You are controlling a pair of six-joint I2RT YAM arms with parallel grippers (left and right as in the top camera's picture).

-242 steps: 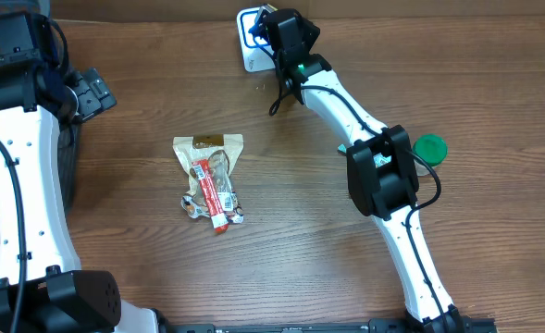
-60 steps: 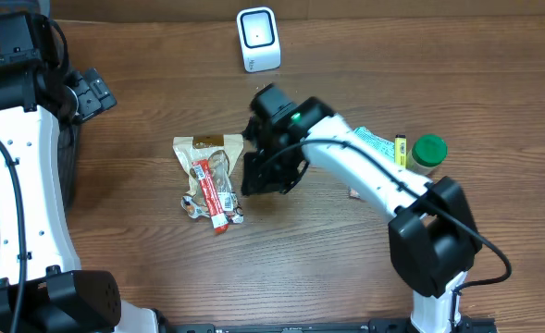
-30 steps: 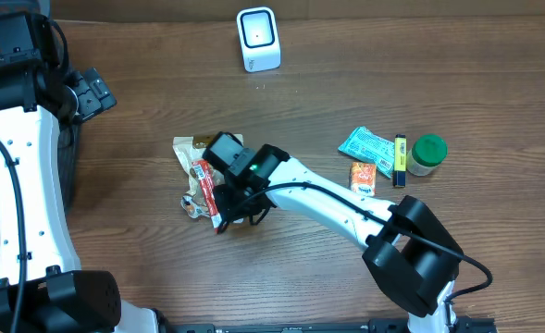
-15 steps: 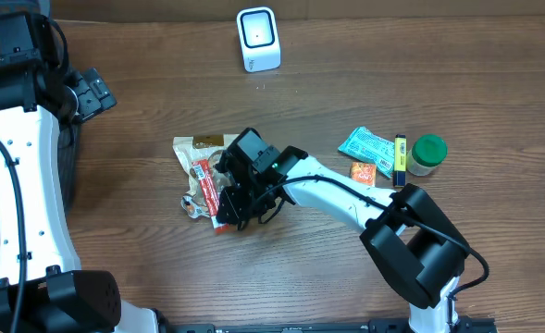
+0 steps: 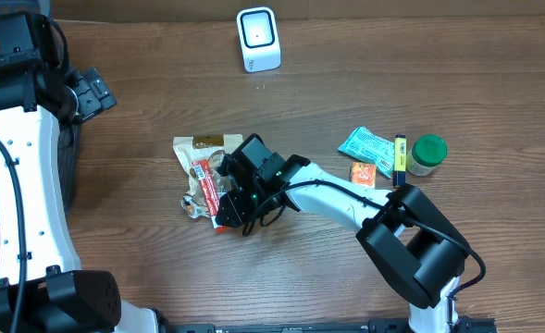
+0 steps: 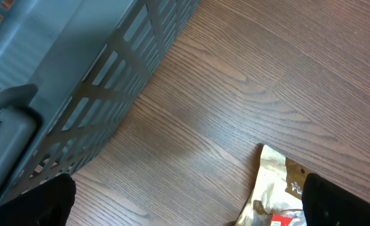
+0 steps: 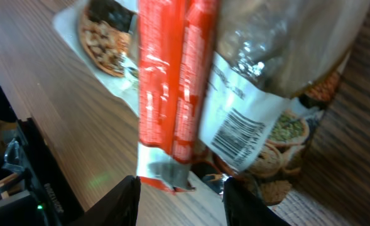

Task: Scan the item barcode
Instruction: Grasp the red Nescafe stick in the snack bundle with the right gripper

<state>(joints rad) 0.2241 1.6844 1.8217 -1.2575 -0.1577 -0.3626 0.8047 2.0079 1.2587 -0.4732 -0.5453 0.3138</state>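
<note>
R gripper [image 7: 179,188] jaws part-open astride red stick pack [image 7: 166,81], nothing gripped; closing may snag nut bag [image 7: 279,56], burying its barcode [image 7: 238,135]; L gripper [image 6: 191,201] wide, idle.

- Table [image 5: 346,268]: brown wood grain, matt, smooth.
- Snack bag [image 5: 207,153]: clear glossy plastic film, crinkled.
- Red stick pack [image 7: 169,81]: shiny plastic wrapper.
- Basket [image 6: 78,75]: grey matt plastic.
- Scanner [image 5: 258,39]: white smooth plastic.
</note>
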